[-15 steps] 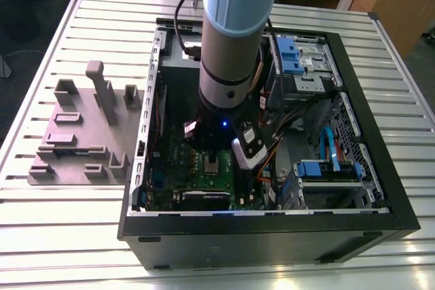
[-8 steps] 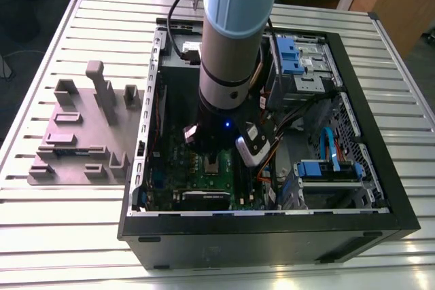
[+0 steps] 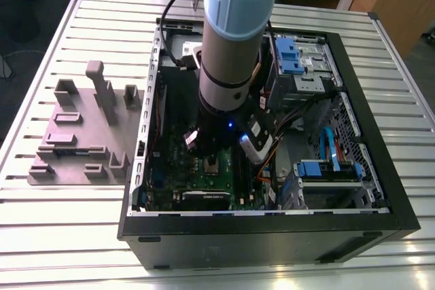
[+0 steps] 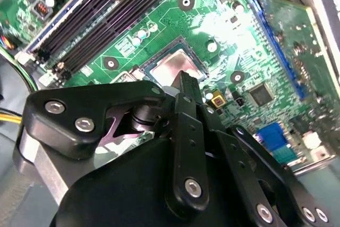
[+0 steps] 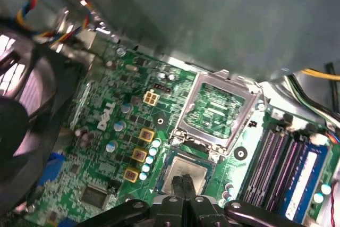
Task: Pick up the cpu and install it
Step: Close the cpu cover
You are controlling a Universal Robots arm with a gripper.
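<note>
While the gripper, fingers pressed together, hovers at 12 o'clock of the cpu in exterior view, slight misalign w/ socket may bend pins.

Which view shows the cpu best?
The first wrist view: the cpu lies on the green board, most of its silvery top visible, the gripper covering one edge. In the second wrist view the gripper hides more; in the exterior view it is a small square under the arm.

The exterior view looks steeply down from high up onto the open computer case on a slatted table. Both wrist views look down from close above the green motherboard, from opposite sides, and share the cpu.
</note>
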